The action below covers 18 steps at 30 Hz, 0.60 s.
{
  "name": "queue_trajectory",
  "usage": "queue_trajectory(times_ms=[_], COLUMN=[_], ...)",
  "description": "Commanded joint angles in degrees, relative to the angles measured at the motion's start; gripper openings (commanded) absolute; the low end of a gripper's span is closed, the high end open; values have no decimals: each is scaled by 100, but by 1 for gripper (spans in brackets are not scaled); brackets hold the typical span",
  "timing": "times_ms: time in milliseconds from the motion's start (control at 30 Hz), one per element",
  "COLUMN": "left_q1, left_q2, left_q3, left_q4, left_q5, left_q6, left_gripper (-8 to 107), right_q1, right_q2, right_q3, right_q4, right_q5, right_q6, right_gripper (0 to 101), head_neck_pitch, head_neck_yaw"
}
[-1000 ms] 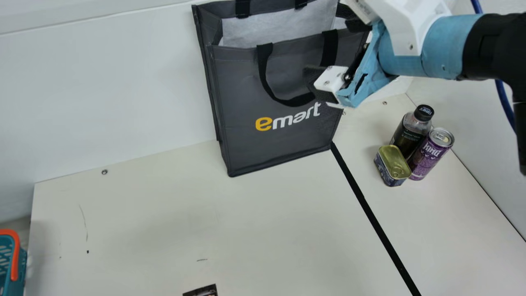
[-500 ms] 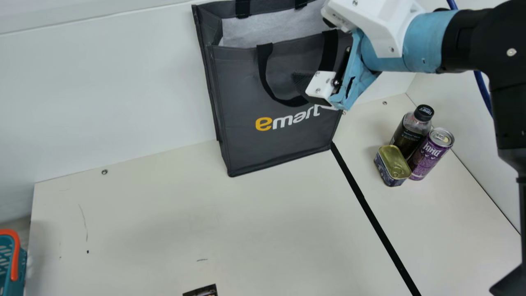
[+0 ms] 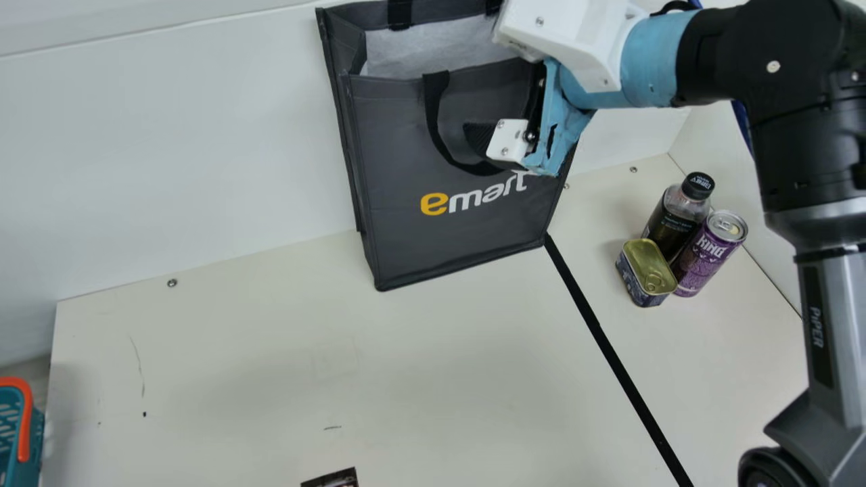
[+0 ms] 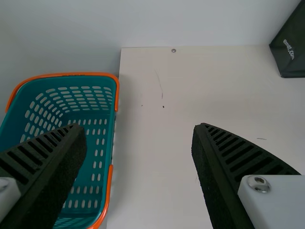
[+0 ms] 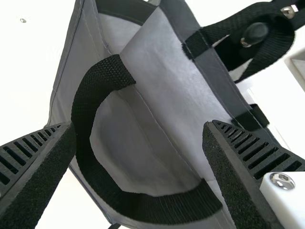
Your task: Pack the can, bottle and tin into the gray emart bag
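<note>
Bottle (image 3: 676,213) partly hidden behind tin (image 3: 649,270) and can (image 3: 710,253), all bunched on table (image 3: 406,379), well apart from right gripper (image 3: 479,138). That gripper's at the front of the gray emart bag (image 3: 406,250), fingers spread, handle visible between; contact unclear. Bag's top cut off, upper right side behind right arm. Left gripper (image 4: 139,128) spread too, near basket (image 4: 47,83), cut off.

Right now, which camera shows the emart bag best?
The main view: most of the gray emart bag shows, with its front logo. The right wrist view shows its handles and opening close up; the left wrist view shows a lower corner.
</note>
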Motion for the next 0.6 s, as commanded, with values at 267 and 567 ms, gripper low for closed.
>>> queue_trajectory(times_ms=[267,567], left_q1=[0,0], left_q2=[0,0], left_q3=[0,0], left_q4=[0,0], left_q5=[0,0], left_q6=[0,0], left_gripper=[90,90], right_q1=[59,78], right_q2=[369,717], right_q3=[-236,-444], right_q4=[-68,-106], right_q5=[0,0], right_q6=[-334,-523], right_gripper=[91,91], head_neck_pitch=[-130,-130], head_neck_yaw=[-14,-14])
